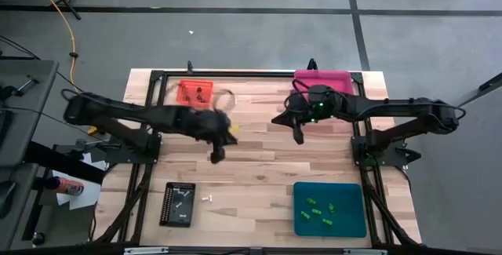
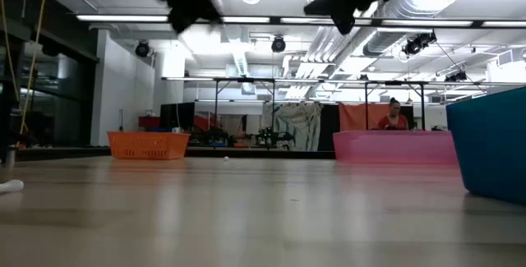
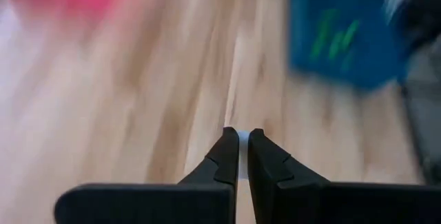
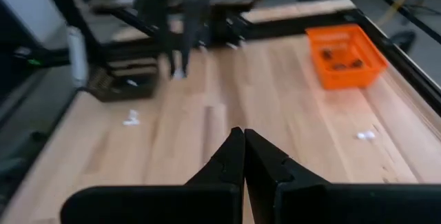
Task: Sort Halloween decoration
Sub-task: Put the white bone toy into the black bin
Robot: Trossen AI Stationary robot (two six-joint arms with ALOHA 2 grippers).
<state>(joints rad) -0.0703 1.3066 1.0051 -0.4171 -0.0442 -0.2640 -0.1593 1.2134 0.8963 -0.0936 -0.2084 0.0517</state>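
High view is showing the left gripper [image 1: 217,154] hanging above the table [image 1: 259,173] middle, jaws pinching a small white trinket [image 3: 243,156]. Right gripper [image 1: 299,138] is hovering near the pink tray [image 1: 322,77], jaws pressed together. Green trinkets [image 1: 318,210] are lying in the teal tray [image 1: 330,224]; another white trinket [image 1: 208,198] is resting beside the black tray [image 1: 177,204].

trinkets [image 1: 320,212] in tray [image 1: 353,225]

orange tray [image 1: 194,91], pink tray [image 1: 323,79], teal tray [image 1: 330,209], black tray [image 1: 178,203]
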